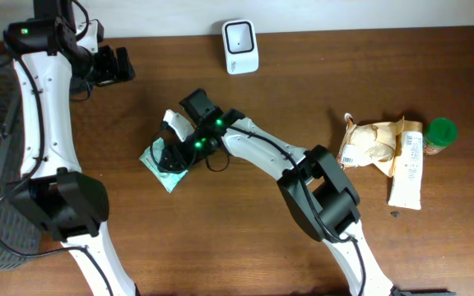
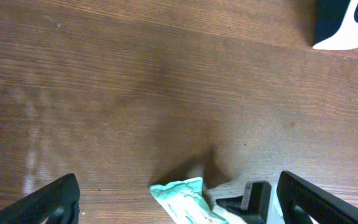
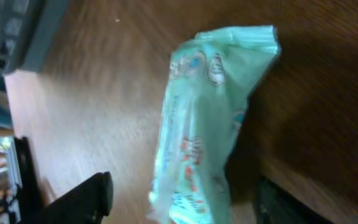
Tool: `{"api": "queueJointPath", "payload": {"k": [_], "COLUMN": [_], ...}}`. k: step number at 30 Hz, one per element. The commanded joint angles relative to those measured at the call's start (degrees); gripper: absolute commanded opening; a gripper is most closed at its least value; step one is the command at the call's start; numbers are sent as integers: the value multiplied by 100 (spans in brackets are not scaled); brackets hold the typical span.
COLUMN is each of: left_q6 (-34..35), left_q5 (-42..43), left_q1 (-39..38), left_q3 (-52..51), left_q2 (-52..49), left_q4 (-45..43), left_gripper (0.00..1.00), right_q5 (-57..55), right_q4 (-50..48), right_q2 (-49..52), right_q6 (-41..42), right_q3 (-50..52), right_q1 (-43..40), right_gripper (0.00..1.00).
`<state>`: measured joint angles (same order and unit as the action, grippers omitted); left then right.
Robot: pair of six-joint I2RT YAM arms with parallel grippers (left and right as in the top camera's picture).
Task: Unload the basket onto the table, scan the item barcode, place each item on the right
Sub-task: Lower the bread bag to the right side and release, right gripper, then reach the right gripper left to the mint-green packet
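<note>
Green packet [image 3: 210, 118] lies loose between right tool's [image 3: 180, 202] parted jaws; left tool [image 2: 178, 182] wide.

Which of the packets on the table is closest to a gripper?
The mint-green packet, alone left of centre, at the right gripper; the beige packet and white packet lie together far to the right.

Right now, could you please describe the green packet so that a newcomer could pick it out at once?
On the brown wooden table, find the white scanner at the far edge. Nearer and left of it, a soft mint-green packet lies under the tip of the right arm. It is the only mint-coloured pack; the other groceries cluster far to its right.
</note>
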<state>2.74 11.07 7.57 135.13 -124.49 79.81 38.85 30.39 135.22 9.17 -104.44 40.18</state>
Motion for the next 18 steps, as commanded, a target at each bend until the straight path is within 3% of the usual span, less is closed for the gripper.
{"api": "queueJointPath", "payload": {"k": [1, 4, 8, 9, 15, 18], "left_q6": [-66, -63, -63, -66, -66, -66], "left_q5": [-20, -17, -20, -20, -20, -20], "left_q1": [9, 4, 4, 4, 7, 7], "left_q3": [61, 61, 61, 61, 61, 61], "left_q2": [-90, -90, -90, -90, -90, -90], "left_q4": [31, 52, 55, 61, 66, 66], "left_gripper": [99, 99, 99, 99, 99, 99], "right_q5": [-219, -133, -85, -90, -157, -2052], "right_q4": [-92, -195, -173, -144, 522, 1325], "right_q2": [315, 402, 402, 385, -433, -1178], "right_q6": [278, 361, 356, 354, -166, -444], "right_q3": [-37, -37, -37, -37, -39, -39], "right_q1": [66, 57, 57, 50, -328, -352], "right_gripper": [60, 53, 8, 4, 4, 4]}}
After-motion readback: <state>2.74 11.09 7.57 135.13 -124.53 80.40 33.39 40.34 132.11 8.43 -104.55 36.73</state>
